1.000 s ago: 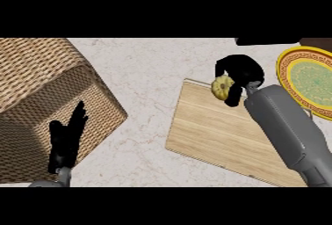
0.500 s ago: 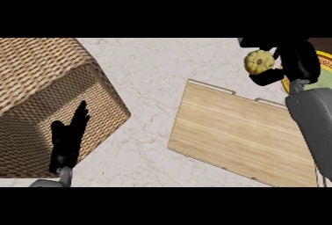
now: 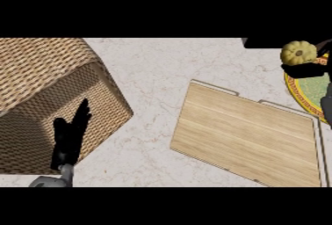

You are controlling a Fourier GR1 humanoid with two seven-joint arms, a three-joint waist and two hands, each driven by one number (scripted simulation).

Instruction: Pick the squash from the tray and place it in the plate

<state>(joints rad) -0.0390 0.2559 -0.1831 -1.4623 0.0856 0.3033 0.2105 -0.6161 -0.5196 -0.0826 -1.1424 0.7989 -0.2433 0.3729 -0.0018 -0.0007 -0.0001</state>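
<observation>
Fingers [image 3: 310,69] of the robot's black right hand [image 3: 314,66] curl around a small, round, ribbed yellow squash [image 3: 298,52] at the upper right of the head view, holding it up above the near edge of the plate, clear of the tray. Across the pale marbled kitchen counter [image 3: 175,74], the biggest object is a large brown woven wicker basket [image 3: 45,70], which fills the left side. To its right, well apart from it, lies a flat rectangular light-wood tray [image 3: 243,136] with a thin white rim, set at a slant and bare on top. Just beyond the tray's far right corner sits a round plate with a green centre and a patterned yellow and red border [image 3: 299,90], only partly visible at the frame's edge and partly covered by the hand. At lower left, the robot's black left hand [image 3: 68,138] shows in front of the basket's side, its fingers straight and pointing up, at rest and holding nothing; its grey forearm [image 3: 52,181] just enters from the bottom.
</observation>
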